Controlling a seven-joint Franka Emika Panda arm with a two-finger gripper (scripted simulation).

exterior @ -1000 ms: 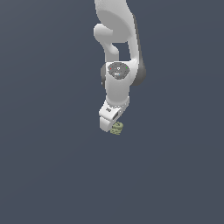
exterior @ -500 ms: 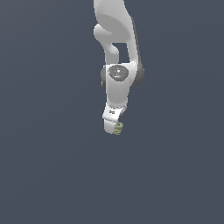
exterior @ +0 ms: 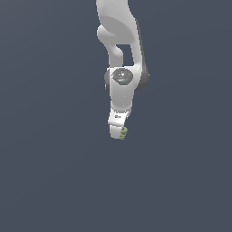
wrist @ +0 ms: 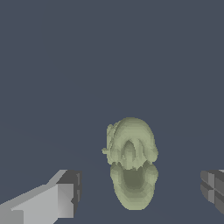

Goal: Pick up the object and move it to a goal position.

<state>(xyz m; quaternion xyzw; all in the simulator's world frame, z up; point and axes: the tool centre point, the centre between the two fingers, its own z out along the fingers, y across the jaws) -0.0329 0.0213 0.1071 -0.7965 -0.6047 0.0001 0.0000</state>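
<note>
The object (wrist: 131, 162) is a small olive-green, lumpy, ridged item. In the wrist view it lies between my two fingers, with a gap on each side. One fingertip (wrist: 65, 197) is light grey with a dark pad. The other fingertip (wrist: 213, 188) shows only at the frame's edge. My gripper (wrist: 140, 192) is open around the object and does not touch it. In the exterior view the white gripper (exterior: 118, 131) points down and the object (exterior: 123, 133) peeks out at its tip, mostly hidden by the hand.
A plain dark blue-grey surface (exterior: 54, 172) fills both views. The white arm (exterior: 121, 54) comes down from the top of the exterior view. No other object and no goal marker shows.
The gripper has come down a little over the object, which now sits between the fingers. The object itself has not moved.
</note>
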